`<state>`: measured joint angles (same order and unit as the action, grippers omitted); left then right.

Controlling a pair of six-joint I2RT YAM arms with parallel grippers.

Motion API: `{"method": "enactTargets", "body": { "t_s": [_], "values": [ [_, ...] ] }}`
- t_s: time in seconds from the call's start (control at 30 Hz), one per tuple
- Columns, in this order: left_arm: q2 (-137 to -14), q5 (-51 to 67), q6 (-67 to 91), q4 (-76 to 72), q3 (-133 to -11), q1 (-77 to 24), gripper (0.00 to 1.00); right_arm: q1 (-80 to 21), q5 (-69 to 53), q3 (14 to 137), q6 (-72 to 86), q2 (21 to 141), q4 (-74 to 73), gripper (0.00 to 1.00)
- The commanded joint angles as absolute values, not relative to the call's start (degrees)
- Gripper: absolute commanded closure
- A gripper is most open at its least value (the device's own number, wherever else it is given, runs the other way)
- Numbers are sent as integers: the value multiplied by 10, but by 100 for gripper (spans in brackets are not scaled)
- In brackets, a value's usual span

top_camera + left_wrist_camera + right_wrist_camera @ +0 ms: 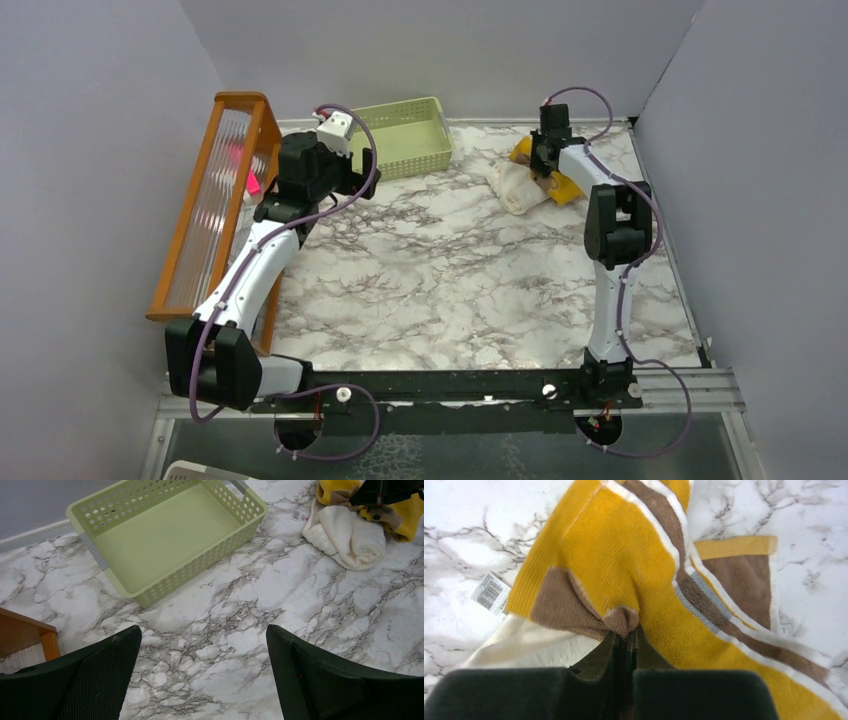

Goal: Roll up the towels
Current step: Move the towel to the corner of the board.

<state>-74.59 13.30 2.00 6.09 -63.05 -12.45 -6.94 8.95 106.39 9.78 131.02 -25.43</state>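
1. Marble-patterned counter carries everything, with both arms reaching toward its far edge.
2. Pale green basket sits at the far edge with nothing in it, well apart from both towels.
3. Mustard-yellow towel with brown bands lies crumpled at the far right, unrolled. Its rolling looks barely begun.
4. Cream-white towel touches it on the left, bunched into a loose lump rather than a tidy cylinder, so both probably remain to do.
5. Right gripper has its fingers clenched on a brown fold of the mustard cloth.
6. Left gripper hovers near the basket, fingers spread wide, grasping nothing.
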Motion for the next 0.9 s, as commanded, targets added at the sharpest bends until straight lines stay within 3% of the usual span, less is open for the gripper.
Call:
{"method": "enactTargets", "body": {
  "t_s": [0.0,0.1,0.17,0.3,0.43,0.47,0.5,0.53,0.57,0.7,0.87],
  "values": [
    [-750,150,19,68,-646,-122,1,-72,168,936,116,1170,-108,99],
    [-748,147,19,66,-643,-123,1,-68,235,715,117,987,174,99],
    [-749,150,21,63,-642,-122,1,-63,266,667,107,930,236,99],
    [-752,156,24,63,-643,-121,1,-38,366,730,106,953,144,98],
    [-750,154,21,63,-642,-121,1,43,310,768,225,986,23,93],
    [-748,153,21,63,-640,-121,1,66,292,768,263,988,1,78],
    [-749,153,21,61,-640,-121,1,84,288,768,295,989,-17,52],
    [-749,154,22,61,-639,-121,1,94,276,768,312,990,-30,19],
    [-751,156,23,60,-640,-121,1,97,275,770,311,994,-38,2],
    [-758,163,28,61,-645,-121,1,90,222,752,263,978,-12,0],
    [-766,170,34,62,-648,-121,1,1,228,740,95,991,92,0]
  ]
}}
